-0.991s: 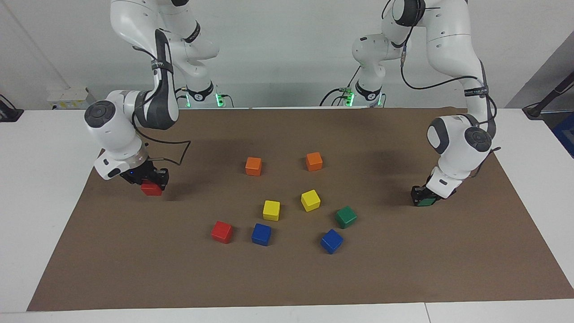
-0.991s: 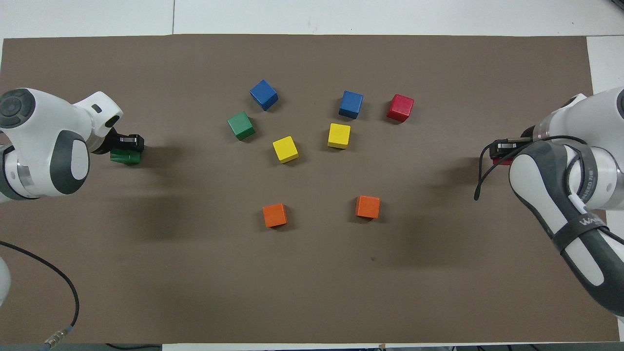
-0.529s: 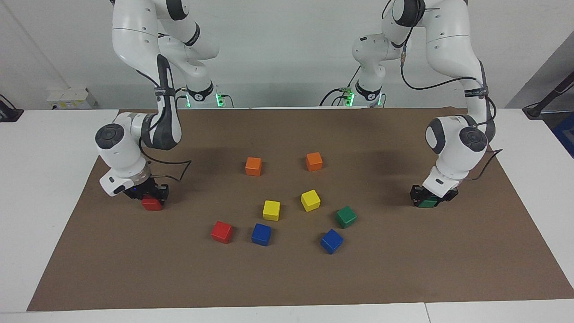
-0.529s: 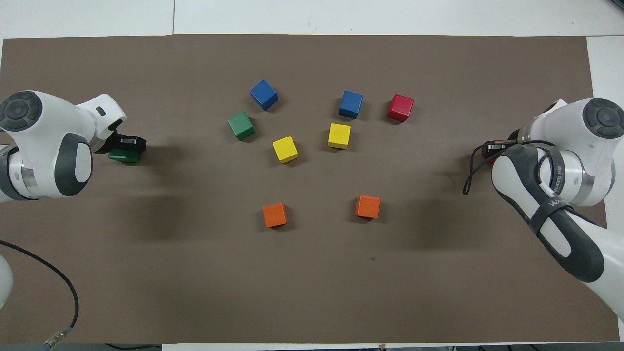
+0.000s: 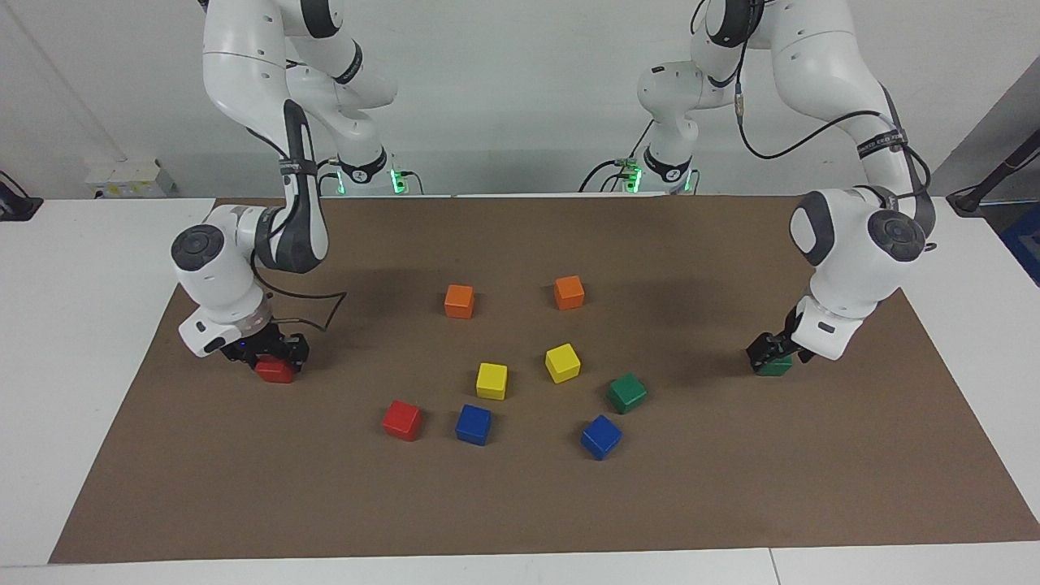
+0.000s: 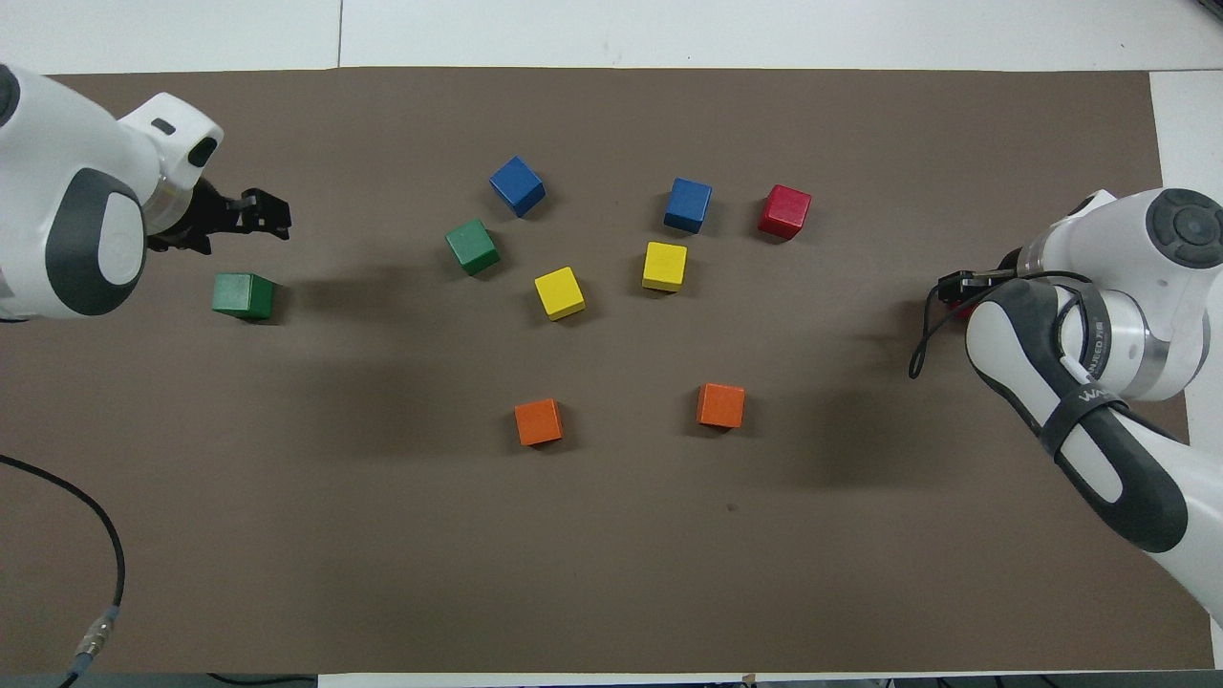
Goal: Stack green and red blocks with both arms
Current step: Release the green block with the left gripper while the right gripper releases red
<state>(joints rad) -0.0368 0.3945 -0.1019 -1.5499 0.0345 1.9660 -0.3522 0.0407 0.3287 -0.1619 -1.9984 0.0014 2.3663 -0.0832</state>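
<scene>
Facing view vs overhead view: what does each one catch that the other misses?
Facing only: the arm bases, and the red block right under the right gripper; overhead, that arm hides nearly all of it. Overhead only: the green block lying apart from the left gripper; from the facing view that gripper overlaps it. Both: the brown mat with orange cubes, yellow cubes, blue cubes, a second green cube and a second red cube.

One camera sits high across the white table (image 5: 49, 325), facing the robots and looking down from some distance. The other hangs high above the robots' end, looking steeply down and forward. Both take in most of the brown paper mat (image 5: 520, 504) (image 6: 382, 535).
</scene>
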